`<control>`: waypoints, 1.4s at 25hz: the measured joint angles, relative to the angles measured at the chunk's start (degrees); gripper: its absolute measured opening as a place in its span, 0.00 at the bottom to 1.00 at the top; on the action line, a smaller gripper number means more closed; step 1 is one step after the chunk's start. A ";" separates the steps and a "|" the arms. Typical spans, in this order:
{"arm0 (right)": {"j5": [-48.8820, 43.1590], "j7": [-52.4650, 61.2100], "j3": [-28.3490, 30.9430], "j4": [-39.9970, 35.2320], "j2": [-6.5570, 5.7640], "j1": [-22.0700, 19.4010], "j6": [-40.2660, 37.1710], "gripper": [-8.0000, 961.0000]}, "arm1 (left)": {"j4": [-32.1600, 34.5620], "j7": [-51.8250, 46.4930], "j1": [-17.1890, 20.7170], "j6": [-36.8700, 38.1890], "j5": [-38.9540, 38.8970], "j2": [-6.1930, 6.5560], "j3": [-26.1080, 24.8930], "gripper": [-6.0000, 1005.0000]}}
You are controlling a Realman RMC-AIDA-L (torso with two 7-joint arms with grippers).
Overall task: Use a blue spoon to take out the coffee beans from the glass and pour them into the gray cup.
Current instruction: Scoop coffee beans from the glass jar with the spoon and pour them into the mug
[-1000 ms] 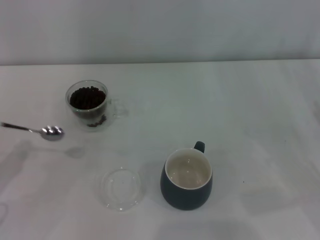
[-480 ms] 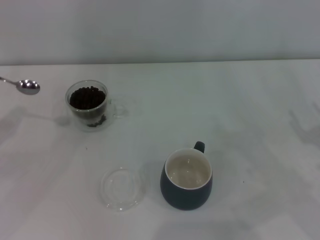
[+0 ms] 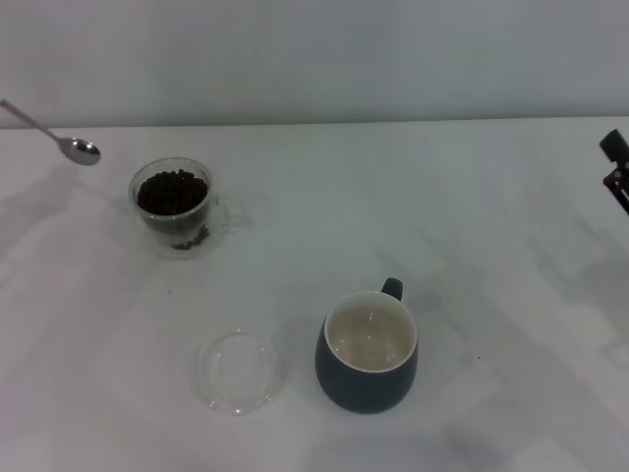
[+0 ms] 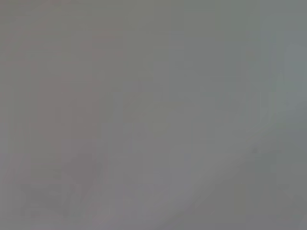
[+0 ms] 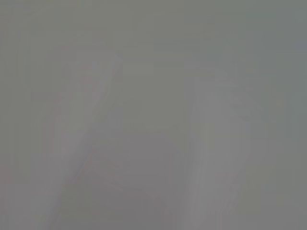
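Silver spoon (image 3: 79, 149) (tilted) beyond glass (image 3: 174, 206)

- Head view: elevated, looking forward and down over the white table (image 3: 472, 216); gray cup (image 3: 367, 356) nearest the camera, far wall beyond it.
- Both wrist views: featureless grey; facing and overlap with the head view undeterminable.

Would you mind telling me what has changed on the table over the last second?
The silver spoon rose from beside the glass toward the far left edge. The right gripper entered at the right edge. The coffee beans, gray cup and saucer stayed put.
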 joint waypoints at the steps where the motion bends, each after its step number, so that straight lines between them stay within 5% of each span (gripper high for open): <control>1: 0.01 0.33 -0.58 0.00 0.00 0.00 -0.02 0.76 | 0.40 -0.77 -0.76 -1.08 1.59 0.06 0.00 0.14; 12: 0.02 4.26 -4.57 0.07 0.00 0.00 -1.51 0.76 | 2.27 -6.02 -9.30 -7.32 15.83 -0.55 0.00 0.14; 21: 0.00 5.28 -5.38 0.66 0.00 0.08 -1.52 0.76 | 2.48 -7.75 -11.60 -10.25 23.57 -1.89 0.00 0.14; 27: 0.00 5.75 -5.39 0.69 -0.01 0.39 -1.23 0.76 | 5.92 -6.68 -12.18 -11.43 28.37 -4.88 0.00 0.14; 35: 0.03 6.30 -5.37 0.71 0.00 0.44 -0.86 0.76 | 7.10 -6.40 -12.62 -14.29 32.12 -7.36 0.10 0.14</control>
